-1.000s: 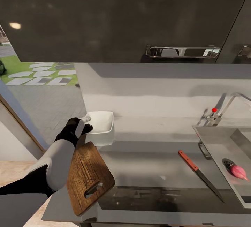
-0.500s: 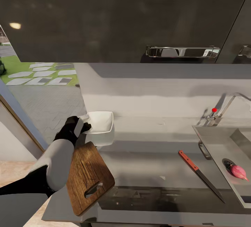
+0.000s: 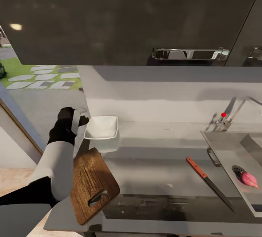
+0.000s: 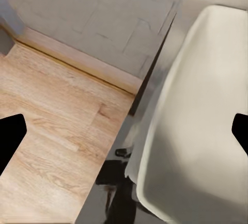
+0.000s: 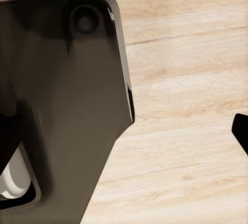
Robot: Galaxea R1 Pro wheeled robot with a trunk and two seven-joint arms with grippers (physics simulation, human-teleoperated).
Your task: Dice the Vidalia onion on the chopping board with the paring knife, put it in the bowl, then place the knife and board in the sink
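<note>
Left of centre, the left gripper [image 3: 80,119], fingers spread, sits just beside the bowl's [image 3: 102,127] left rim

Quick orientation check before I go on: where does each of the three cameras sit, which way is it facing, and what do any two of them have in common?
Head view: on the robot's head, looking forward and down over the countertop, sink, chopping board and bowl; the left arm and left gripper show.
Left wrist view: near the left gripper, looking down at the bowl's rim and wooden floor; dark fingertips at the edges.
Right wrist view: near the right gripper, facing wooden floor and a dark robot part.
Shared: head and left wrist views both show the bowl.
</note>
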